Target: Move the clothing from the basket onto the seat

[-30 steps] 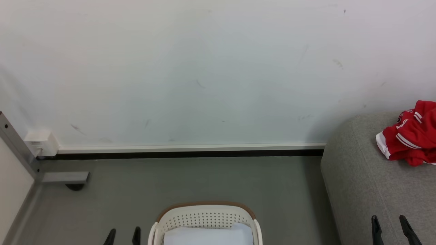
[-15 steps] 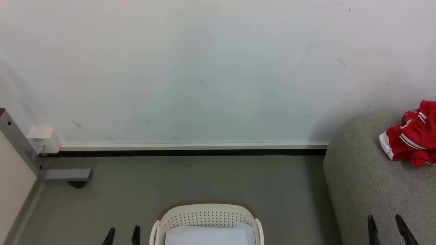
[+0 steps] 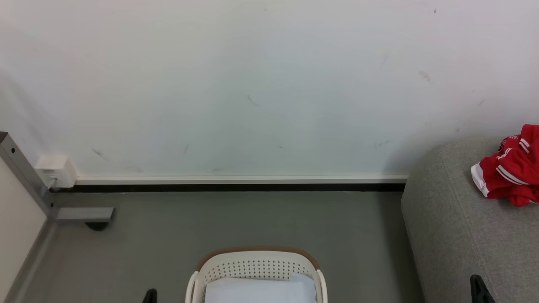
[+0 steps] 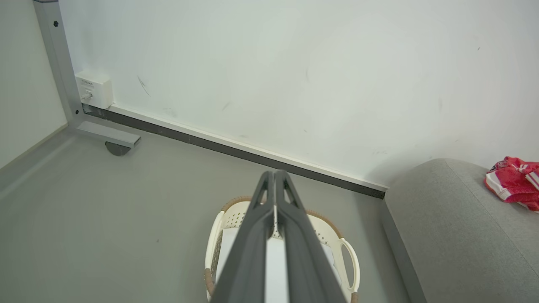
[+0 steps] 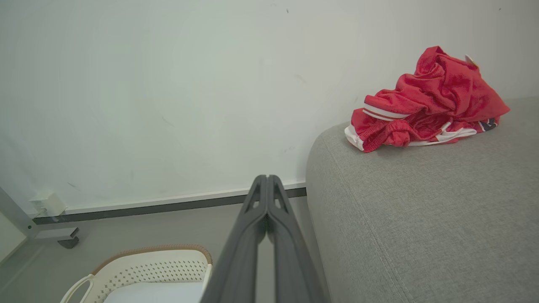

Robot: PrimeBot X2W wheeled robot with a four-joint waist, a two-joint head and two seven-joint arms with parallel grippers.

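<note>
The bright red soft fabric clothing with white stripes and white trim (image 5: 425, 105) lies in 1 crumpled heap on the top of the large grey woven-fabric seat (image 3: 454, 235). It sits at the seat's far edge, close to the pale wall, and near the seat's rounded end corner.

The oval cream-white perforated plastic basket with a brown rim band (image 3: 257, 263) stands on the grey floor (image 3: 252, 219), beside the seat's end and apart from it. A pale blue-white flat pad (image 3: 261, 290) lies inside the basket.

The left gripper (image 4: 274, 174) hangs to the left of the basket. Its 2 long dark fingers are pressed together along their length and hold nothing. The right gripper (image 5: 266, 179) hovers at the right, in front of the grey seat. Its 2 fingers are likewise closed tip to tip with nothing between them, well apart from the clothing.

At the floor's far left corner, a small white socket box (image 3: 54, 171) sits on the wall beside a grey metal post (image 3: 25, 181).
</note>
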